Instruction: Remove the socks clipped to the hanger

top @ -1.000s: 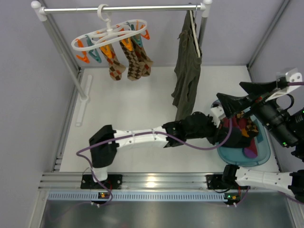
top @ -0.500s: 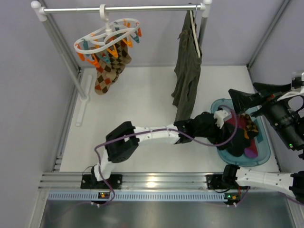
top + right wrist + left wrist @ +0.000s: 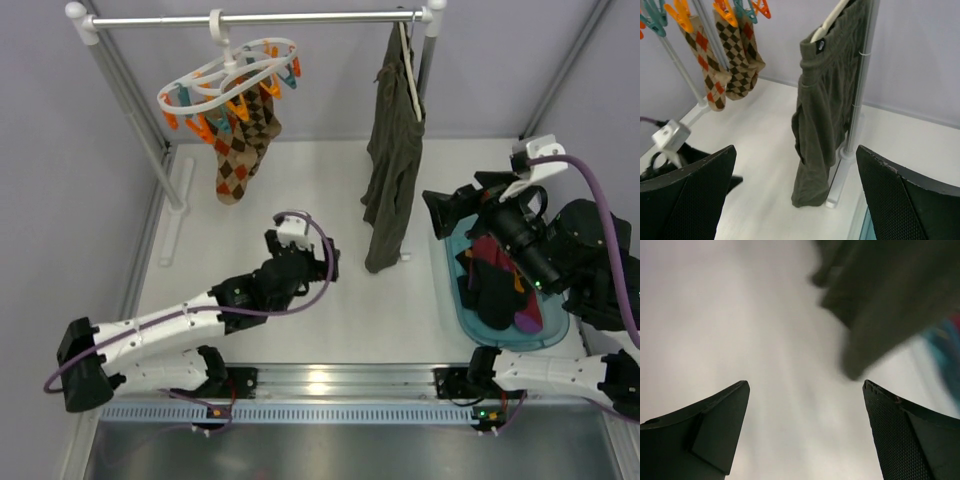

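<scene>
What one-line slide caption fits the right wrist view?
Open right fingers frame an olive garment, beside argyle socks hanging from hanger clips.

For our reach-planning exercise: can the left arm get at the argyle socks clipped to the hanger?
Probably yes. The left gripper is open and empty, and nothing stands between it and the argyle socks on the hanger; it points toward the olive garment, though, so it must turn and rise.
</scene>
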### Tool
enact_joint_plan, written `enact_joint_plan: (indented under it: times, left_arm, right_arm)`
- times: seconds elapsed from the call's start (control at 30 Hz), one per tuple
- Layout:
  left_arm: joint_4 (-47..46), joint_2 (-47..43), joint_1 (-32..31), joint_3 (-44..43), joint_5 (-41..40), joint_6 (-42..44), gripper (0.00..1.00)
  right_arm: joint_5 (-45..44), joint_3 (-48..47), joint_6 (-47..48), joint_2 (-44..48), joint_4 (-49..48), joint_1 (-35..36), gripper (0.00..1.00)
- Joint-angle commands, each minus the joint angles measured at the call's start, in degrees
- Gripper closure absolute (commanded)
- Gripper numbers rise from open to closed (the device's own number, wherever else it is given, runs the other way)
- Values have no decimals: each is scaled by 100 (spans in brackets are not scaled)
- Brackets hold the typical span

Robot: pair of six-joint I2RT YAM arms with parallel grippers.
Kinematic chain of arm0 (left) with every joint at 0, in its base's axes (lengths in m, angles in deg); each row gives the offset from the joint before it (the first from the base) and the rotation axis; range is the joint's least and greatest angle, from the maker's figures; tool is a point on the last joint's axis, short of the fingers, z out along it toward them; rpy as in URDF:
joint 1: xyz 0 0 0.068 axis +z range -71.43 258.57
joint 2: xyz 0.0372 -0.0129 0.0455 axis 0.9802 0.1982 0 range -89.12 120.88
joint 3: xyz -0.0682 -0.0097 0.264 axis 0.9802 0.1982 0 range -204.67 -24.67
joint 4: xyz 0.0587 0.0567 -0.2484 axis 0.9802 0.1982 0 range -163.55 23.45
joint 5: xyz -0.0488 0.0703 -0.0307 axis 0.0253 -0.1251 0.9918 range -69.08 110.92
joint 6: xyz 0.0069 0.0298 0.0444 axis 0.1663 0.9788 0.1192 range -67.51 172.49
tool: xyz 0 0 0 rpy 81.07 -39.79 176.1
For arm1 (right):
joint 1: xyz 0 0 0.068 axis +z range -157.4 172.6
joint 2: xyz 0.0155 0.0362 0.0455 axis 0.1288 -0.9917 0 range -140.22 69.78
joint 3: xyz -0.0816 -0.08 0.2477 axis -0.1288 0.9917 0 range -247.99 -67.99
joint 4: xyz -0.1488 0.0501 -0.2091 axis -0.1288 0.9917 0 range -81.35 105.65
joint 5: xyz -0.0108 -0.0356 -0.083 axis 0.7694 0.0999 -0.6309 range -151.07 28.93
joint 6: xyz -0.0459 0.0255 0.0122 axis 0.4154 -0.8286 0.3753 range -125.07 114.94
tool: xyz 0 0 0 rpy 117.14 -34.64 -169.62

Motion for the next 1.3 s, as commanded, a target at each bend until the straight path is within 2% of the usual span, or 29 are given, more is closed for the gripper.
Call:
enact_joint_plan:
  times: [0.0, 0.03, 0.07, 0.13, 0.17, 0.2, 0.23, 0.27, 0.43, 0.73, 0.93, 1.17, 1.27]
  left_arm:
    - [442, 5, 1353, 407, -386, -502, 2]
    - [293, 109, 1696, 390, -236, -266, 1]
    - [109, 154, 2326, 390, 166, -81, 1]
    - [-751, 294, 2936, 346, 608, 332, 1]
    - [-946, 469, 3487, 276, 801, 456, 1]
    - [-1148, 601, 3727, 214, 960, 561, 1]
    - [-1750, 716, 3887, 162, 900, 719, 1]
    - [-1930, 1056, 4053, 83, 874, 1025, 1]
    - [-2730, 1954, 4599, -663, 856, 1510, 2]
    - [-3522, 3212, 4916, -1614, 443, 2248, 1]
    - [-4207, 3564, 4969, -1807, -31, 2697, 1]
    - [-4279, 3872, 4978, -2141, -893, 3076, 2]
    - [-4279, 3592, 4969, -1870, -710, 2971, 1]
  right_arm:
    - [423, 37, 96, -144, -651, -26, 1]
    - [563, 63, 114, -196, -705, -35, 1]
    - [625, 81, 140, -310, -740, -26, 1]
    - [818, 107, 219, -425, -837, -44, 1]
    - [880, 107, 219, -530, -846, -44, 1]
    - [933, 116, 228, -574, -889, -53, 1]
    - [1081, 116, 228, -610, -899, -79, 1]
    - [1144, 125, 228, -679, -916, -105, 1]
    - [1670, 186, 210, -794, -995, -298, 1]
    - [2260, 379, 263, -935, -1224, -509, 0]
    - [2628, 432, 483, -1093, -1408, -624, 1]
    - [2981, 406, 606, -1418, -1514, -782, 1]
    - [3201, 415, 562, -1523, -1566, -940, 0]
